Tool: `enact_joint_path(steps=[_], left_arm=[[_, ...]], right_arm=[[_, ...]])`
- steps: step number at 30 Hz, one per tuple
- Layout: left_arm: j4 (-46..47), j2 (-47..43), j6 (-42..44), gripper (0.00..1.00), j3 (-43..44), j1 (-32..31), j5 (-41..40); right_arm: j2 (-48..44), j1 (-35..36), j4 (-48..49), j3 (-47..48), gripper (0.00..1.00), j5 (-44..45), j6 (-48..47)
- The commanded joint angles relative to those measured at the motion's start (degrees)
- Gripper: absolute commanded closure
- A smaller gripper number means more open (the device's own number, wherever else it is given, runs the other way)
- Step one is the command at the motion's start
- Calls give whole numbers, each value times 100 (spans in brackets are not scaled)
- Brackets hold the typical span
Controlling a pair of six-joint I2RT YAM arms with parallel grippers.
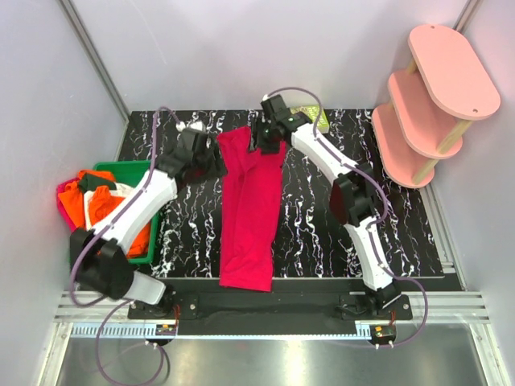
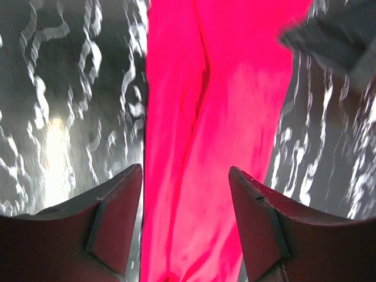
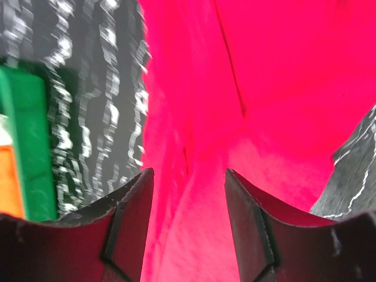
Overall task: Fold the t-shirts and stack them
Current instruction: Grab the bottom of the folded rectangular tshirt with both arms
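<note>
A crimson-red t-shirt lies folded lengthwise in a long strip down the middle of the black marbled table. My left gripper is open at the strip's far left edge. In the left wrist view its jaws stand apart over the red cloth. My right gripper is open at the strip's far right corner. In the right wrist view its jaws stand apart over the red cloth. Orange, white and magenta-pink shirts are heaped in a bin at the left.
The green bin stands at the table's left edge and shows in the right wrist view. A pink tiered shelf stands at the far right. A small green-covered book lies at the back behind my right arm.
</note>
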Motion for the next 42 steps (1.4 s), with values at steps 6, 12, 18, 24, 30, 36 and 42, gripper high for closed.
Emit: enact_joint_path(steps=[6, 12, 18, 24, 30, 36, 42], left_arm=[[-167, -1041, 25, 39, -1218, -643, -704], [-9, -630, 279, 37, -1001, -678, -967], [-17, 1136, 789, 43, 403, -704, -1434], [-70, 2199, 1062, 43, 1459, -704, -1451], [-149, 3088, 1685, 41, 2417, -713, -1644], [-96, 3835, 2248, 41, 3051, -844, -1592], [-70, 4468, 2705, 43, 3834, -1012, -1408]], right_arm=[[-62, 64, 793, -1041, 78, 441, 260], [-421, 81, 907, -1567, 61, 563, 339], [-1081, 73, 978, -2394, 60, 704, 93], [-1555, 81, 1004, -3123, 61, 766, 163], [-1986, 81, 1215, -3835, 61, 555, 321], [-2513, 81, 1189, -4169, 60, 686, 216], [-2900, 73, 1013, -4214, 60, 731, 5]])
